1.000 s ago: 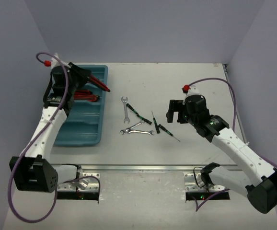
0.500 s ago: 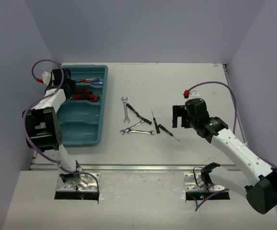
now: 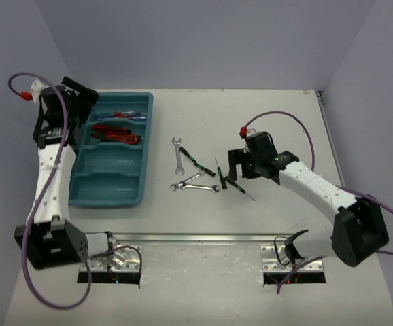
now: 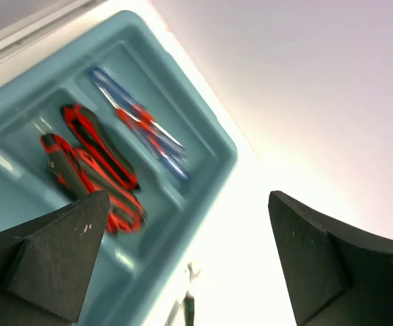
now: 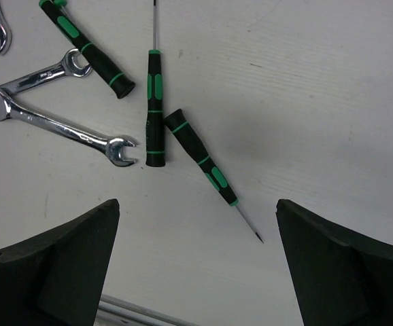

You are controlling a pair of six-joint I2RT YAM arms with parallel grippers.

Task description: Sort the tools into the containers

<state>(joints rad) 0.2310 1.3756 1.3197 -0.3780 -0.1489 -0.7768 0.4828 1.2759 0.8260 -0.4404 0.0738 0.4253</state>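
The coming move turns on the right gripper (image 5: 196, 210). It hangs with its jaws spread wide and empty over the loose tools (image 3: 195, 185) in the middle of the desk (image 3: 285, 115), and it is by far the nearer arm to them. Two black-green tools lie just ahead of its fingers in the wrist view. The middle screwdriver (image 5: 154, 115) has its long axis square across the line the jaws would close along. The slanted screwdriver (image 5: 200, 157) runs obliquely, its handle end by the middle one and its tip pointing toward the near edge. The two handles look to be touching, though the view does not quite settle it, so a grip on one may nudge the other. A third screwdriver (image 5: 88, 49) and the wrenches (image 5: 60, 121) lie further toward the left edge. The left gripper (image 4: 188, 217), likewise parted and holding nothing, is up by the far-left corner of the desk over the tray (image 3: 108, 182). There the utility knives and blue-and-red screwdrivers (image 4: 142, 125) lie in separate compartments, well apart from the loose tools. I judge the middle screwdriver the easier pick, needing a descent and little wrist turn.
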